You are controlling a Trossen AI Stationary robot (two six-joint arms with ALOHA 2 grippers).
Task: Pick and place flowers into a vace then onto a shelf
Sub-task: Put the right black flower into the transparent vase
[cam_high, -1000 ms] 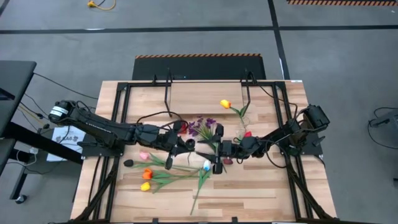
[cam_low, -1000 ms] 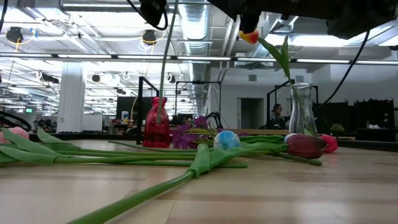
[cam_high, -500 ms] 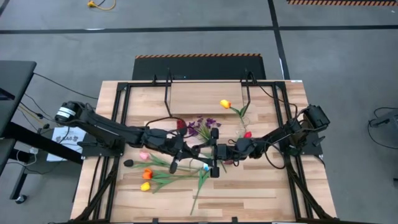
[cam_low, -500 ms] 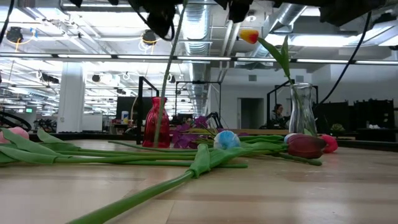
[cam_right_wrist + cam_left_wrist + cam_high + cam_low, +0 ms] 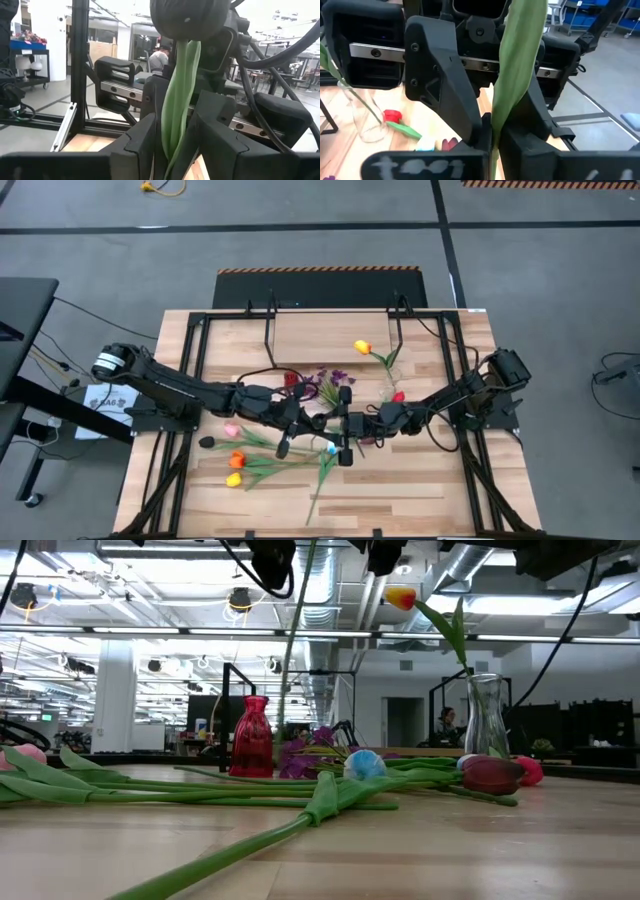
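Left gripper [image 5: 312, 420] fingers clenched on green tulip stem [image 5: 512, 75], mid-counter [image 5: 420, 490]. Right gripper [image 5: 338, 430] fingers straddle same stem [image 5: 175, 107], narrow gap each side; contact unclear. Loose flowers [image 5: 240, 460] crowd left front; shelf [image 5: 330, 335] along rear edge.

High view: shelf [image 5: 330, 335] at upper centre of the table [image 5: 420, 490]. Vase [image 5: 385, 372] with one tulip [image 5: 363, 347] stands just below the shelf, right of centre. Second vase [image 5: 292, 380] left of it. Loose flowers [image 5: 262, 465] lie lower left. Both grippers meet mid-frame, between the vases.
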